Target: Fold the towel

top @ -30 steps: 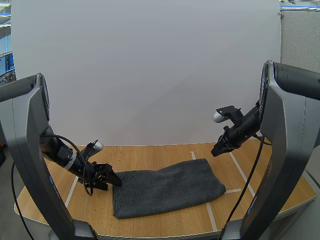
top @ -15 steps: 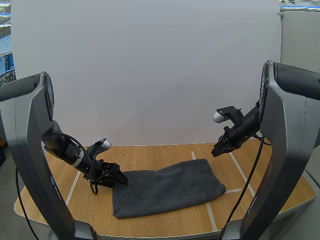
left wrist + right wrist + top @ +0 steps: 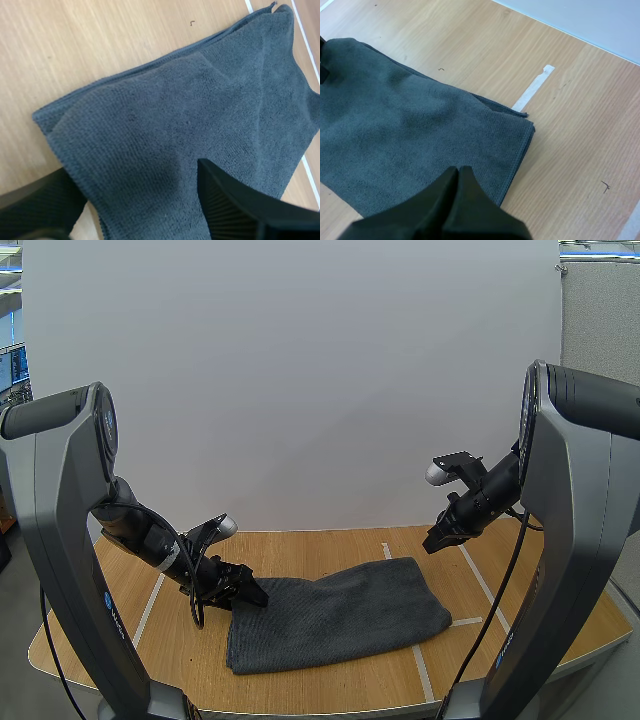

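left end effector (image 3: 246, 592): released, fingers (image 3: 235, 210) spread wide, down at the left end of the towel (image 3: 340, 615) by its far corner. one finger sits either side of the cloth edge; nothing pinched yet.

right end effector (image 3: 437, 540): clenched on nothing, hanging above the towel's far right end, clear of the cloth.

the towel lies flat on the bench (image 3: 300, 545), a long dark grey strip. you can see stacked edges at its right corner, so at least one fold looks done. likely left for you: close on the left end and carry it across to the right.

around it: white tape lines (image 3: 482, 585) on the wood. nothing looks to block that path.
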Controlling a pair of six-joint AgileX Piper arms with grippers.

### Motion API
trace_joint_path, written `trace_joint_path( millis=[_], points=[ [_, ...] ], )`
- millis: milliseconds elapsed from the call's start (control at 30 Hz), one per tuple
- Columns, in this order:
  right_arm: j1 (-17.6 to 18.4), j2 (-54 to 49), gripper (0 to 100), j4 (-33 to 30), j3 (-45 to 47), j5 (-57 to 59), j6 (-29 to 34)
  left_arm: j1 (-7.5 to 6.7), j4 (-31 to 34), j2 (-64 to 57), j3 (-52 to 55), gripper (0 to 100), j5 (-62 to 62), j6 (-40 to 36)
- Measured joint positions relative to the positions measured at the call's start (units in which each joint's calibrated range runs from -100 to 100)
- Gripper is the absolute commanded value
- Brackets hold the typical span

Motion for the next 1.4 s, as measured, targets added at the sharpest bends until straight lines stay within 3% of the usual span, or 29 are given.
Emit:
trace_joint_path(
  millis=[33,133,167,733,1000,1267,1333,1400],
  points=[
    [0.0,0.0,0,0.0,0.0,0.0,0.0,0.0,0.0,0.1,-0.2,64,0.2,0.0],
    [0.0,0.0,0,0.0,0.0,0.0,0.1,-0.07,-0.3,0.7,-0.3,12,0.4,0.0],
    [0.0,0.0,0,0.0,0.0,0.0,0.1,-0.07,-0.4,0.9,-0.4,0,-0.1,0.0],
    [0.0,0.0,0,0.0,0.0,0.0,0.1,-0.21,1.4,3.5,-12.8,0,-6.6,-2.8],
    [0.0,0.0,0,0.0,0.0,0.0,0.1,-0.21,1.7,3.5,-13.4,0,-9.4,-3.0],
    [0.0,1.1,0,3.0,0.0,0.0,0.3,0.67,1.9,3.8,-13.5,0,-12.1,-3.3],
    [0.0,2.1,0,3.0,0.0,0.0,0.8,0.67,1.9,4.0,-13.5,6,-12.1,-3.6],
    [0.0,3.5,0,3.0,0.0,0.0,1.5,0.67,1.9,4.1,-13.5,18,-11.3,-3.7]
  ],
)
